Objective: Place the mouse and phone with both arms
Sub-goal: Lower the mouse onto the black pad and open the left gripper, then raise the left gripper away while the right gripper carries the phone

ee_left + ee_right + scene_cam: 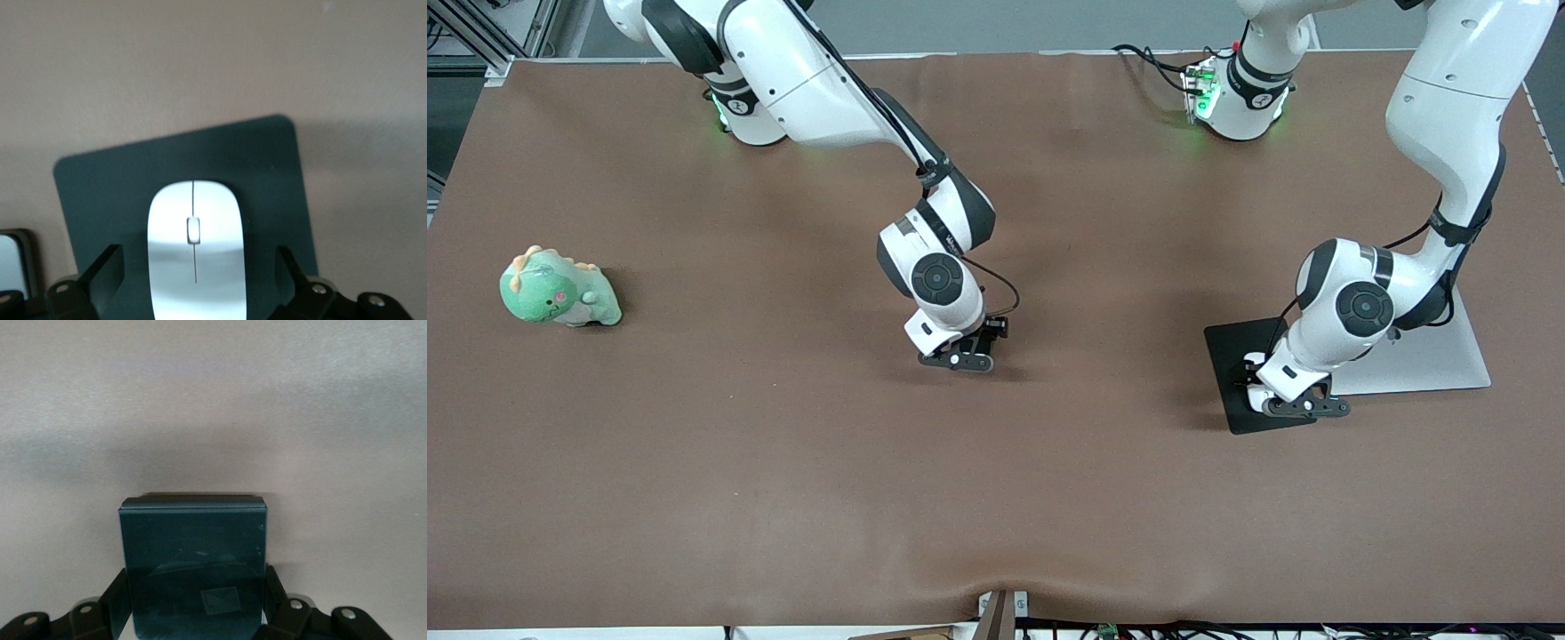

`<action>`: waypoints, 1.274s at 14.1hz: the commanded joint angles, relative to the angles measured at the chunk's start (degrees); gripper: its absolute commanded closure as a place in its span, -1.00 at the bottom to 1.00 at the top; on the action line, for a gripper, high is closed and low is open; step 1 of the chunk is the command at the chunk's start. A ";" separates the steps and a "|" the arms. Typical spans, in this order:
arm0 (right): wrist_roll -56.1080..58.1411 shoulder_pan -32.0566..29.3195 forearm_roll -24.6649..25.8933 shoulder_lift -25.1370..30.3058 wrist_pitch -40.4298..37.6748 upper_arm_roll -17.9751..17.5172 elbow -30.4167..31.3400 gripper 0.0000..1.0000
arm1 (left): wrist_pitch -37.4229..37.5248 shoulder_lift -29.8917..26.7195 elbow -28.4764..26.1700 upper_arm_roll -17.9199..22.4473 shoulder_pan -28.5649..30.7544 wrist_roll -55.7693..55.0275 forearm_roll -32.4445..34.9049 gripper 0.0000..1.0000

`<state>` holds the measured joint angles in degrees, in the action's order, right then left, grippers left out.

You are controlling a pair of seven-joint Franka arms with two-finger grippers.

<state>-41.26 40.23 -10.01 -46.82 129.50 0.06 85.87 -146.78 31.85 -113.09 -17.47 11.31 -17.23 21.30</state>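
Small white oval mouse with thin grey centre line already set on thin matte black pad toward the left arm's end of the brown worktop; left tool spread apart either side, not touching. Glossy black rectangular phone clamped in right tool mid-worktop, apparently yet to be placed.
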 commanded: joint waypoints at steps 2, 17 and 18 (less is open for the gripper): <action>-0.66 -2.61 -0.53 2.68 -7.75 -0.33 -1.58 1.00 | 6.74 -7.93 1.02 -2.55 0.47 -0.61 1.47 -1.00; 6.26 -18.68 2.28 18.59 -14.45 0.20 12.74 1.00 | 54.83 -26.84 26.33 -4.85 0.82 4.82 -11.89 -1.00; 9.24 -20.09 2.28 19.47 -14.54 0.20 13.79 1.00 | 56.32 -26.93 27.82 -4.76 1.08 5.10 -12.24 -1.00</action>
<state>-36.38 23.79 -8.61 -31.93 114.26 1.38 94.44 -93.78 4.22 -89.12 -22.08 11.47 -14.37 10.85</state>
